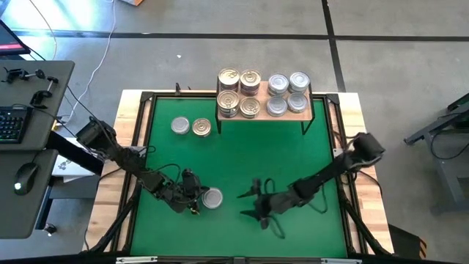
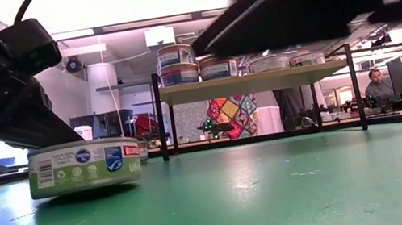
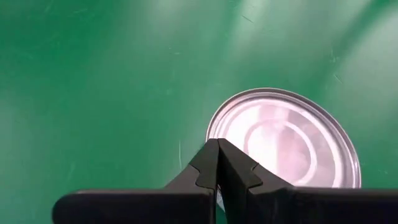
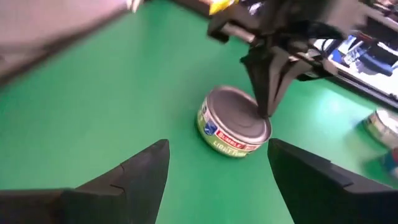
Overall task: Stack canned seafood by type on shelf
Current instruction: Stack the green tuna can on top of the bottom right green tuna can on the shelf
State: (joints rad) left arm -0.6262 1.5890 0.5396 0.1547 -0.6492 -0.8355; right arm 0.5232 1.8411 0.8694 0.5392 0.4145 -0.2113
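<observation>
Ahead of the right gripper (image 4: 217,165), its jaws spread empty, the clenched left gripper (image 3: 219,163) touches a silver-lidded tin (image 4: 234,122); only that view and the low one show its label.

My fingers (image 4: 143,171) are standing apart, facing a tin (image 4: 234,129) that the other gripper (image 4: 268,109) is touching with closed tips.

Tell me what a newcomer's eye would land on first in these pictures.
First, the lone silver-lidded tin at the near side of the green mat, with the left gripper poised over its lid, jaws shut, and the right gripper facing it, jaws open. Next, the shelf at the far edge, carrying gold-lidded tins on its left half and silver-lidded tins on its right. Two loose tins lie left of it.
</observation>
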